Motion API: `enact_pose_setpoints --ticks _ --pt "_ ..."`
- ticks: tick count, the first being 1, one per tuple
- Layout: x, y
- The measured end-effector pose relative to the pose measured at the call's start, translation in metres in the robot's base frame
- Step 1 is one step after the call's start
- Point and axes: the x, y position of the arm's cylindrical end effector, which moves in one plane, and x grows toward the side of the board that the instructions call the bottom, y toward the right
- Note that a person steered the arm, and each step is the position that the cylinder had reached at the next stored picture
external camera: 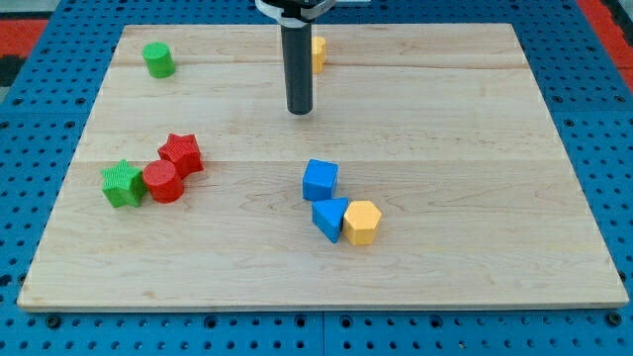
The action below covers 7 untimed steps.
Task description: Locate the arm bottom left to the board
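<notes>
My tip [300, 111] rests on the wooden board [445, 138] near the view's top centre, on a dark upright rod. A yellow block [318, 51] sits just behind the rod to its right, partly hidden. A green cylinder [157, 60] stands at the top left. At the left lie a red star [182, 152], a red cylinder [162, 182] and a green star [123, 184], touching in a cluster. Below my tip lie a blue cube [320, 179], a blue triangular block [329, 218] and a yellow hexagonal block [362, 222], close together. My tip touches none of them.
The board lies on a blue pegboard table [593, 119] that shows on all sides. A red area [20, 40] shows at the top corners of the view.
</notes>
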Motion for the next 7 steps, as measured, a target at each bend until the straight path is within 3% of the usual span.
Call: enact_pose_setpoints --ticks 1,2,5,6,7 --pt "0.0 0.0" --pt "0.039 -0.049" --pt "0.151 -0.101" --pt "0.222 -0.123" --pt "0.221 -0.258"
